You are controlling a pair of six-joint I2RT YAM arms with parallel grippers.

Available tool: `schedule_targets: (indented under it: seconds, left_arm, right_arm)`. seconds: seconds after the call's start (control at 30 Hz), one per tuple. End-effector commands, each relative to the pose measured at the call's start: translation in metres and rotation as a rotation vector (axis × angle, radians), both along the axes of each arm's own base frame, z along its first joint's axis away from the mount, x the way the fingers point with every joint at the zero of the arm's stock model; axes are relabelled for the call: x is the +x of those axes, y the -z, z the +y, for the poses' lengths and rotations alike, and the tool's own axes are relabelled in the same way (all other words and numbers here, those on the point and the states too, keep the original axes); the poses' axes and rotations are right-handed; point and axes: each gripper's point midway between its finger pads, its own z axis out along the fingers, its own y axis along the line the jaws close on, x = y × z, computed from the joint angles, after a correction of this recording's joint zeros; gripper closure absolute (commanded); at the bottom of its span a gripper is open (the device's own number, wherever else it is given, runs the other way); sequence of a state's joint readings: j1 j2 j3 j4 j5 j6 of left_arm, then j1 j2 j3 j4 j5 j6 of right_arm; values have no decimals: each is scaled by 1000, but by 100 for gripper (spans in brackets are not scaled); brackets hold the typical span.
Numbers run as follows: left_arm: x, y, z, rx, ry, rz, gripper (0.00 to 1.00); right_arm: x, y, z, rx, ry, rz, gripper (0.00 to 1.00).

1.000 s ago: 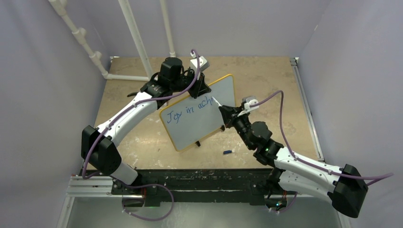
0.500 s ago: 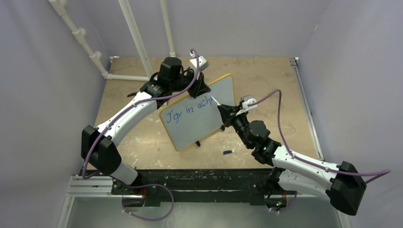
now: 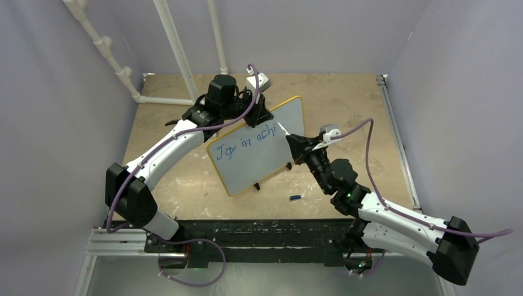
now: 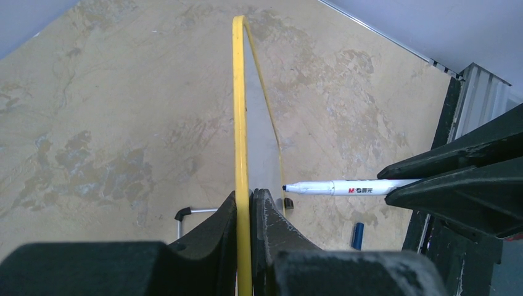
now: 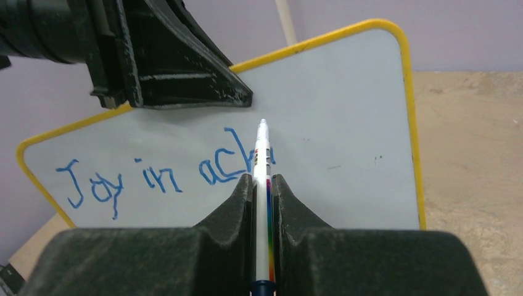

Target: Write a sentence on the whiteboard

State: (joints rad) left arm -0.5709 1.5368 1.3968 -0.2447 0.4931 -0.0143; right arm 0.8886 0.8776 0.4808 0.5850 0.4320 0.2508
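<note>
Over tan table [image 3: 345, 105], centre frame: clamps whiteboard [image 3: 253, 163] rim in left end effector [image 4: 245, 203], marker [image 5: 263, 157] in right end effector [image 5: 263, 185].

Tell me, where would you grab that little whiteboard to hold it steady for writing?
Grab the whiteboard by its top edge, coming down from above. It stands tilted and is thin, so a tool can straddle that edge, one finger on the face and one on the back, leaving most of the face free. The left tool is shut on it just that way.
</note>
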Motion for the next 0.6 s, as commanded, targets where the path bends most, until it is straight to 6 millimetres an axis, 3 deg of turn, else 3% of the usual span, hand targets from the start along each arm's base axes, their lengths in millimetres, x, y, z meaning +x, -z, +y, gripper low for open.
schedule_targets:
  seconds: [0.0,0.23,0.57]
  left_arm:
    - [6,-8,7,22,-19,-77,100]
    - [5,-6,6,23,-14,-73,100]
    - [4,-5,5,22,-5,-71,100]
  right_arm:
    - [5,21,-3,-17,31,53,100]
    - [7,34,-3,-30,41,82,100]
    - [10,30,0,-40,42,61,100]
